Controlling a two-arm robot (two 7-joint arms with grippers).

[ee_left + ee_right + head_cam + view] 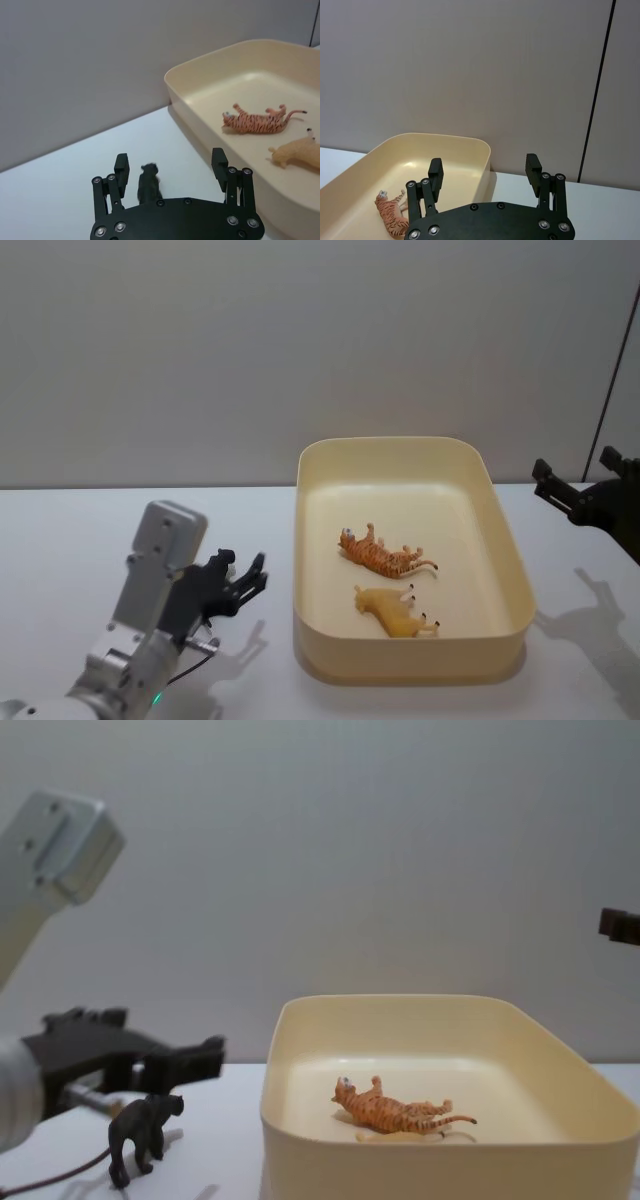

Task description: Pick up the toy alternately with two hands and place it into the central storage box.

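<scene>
Left gripper [243, 568] is hovering just above the black toy [140, 1132], jaws spread, gripping nothing. Toy is standing upright on the surface [60, 540], left of the box [390, 444], and in the wrist view it's sitting nearer one prong than the other. I'd be centring over it first, then dropping straight down and closing across the body, not the legs, so it isn't tipping. Right gripper [577, 475] is hanging right of the box, jaws apart, empty. Tiger [385, 556] and yellow animal [395, 613] are lying in the box.
</scene>
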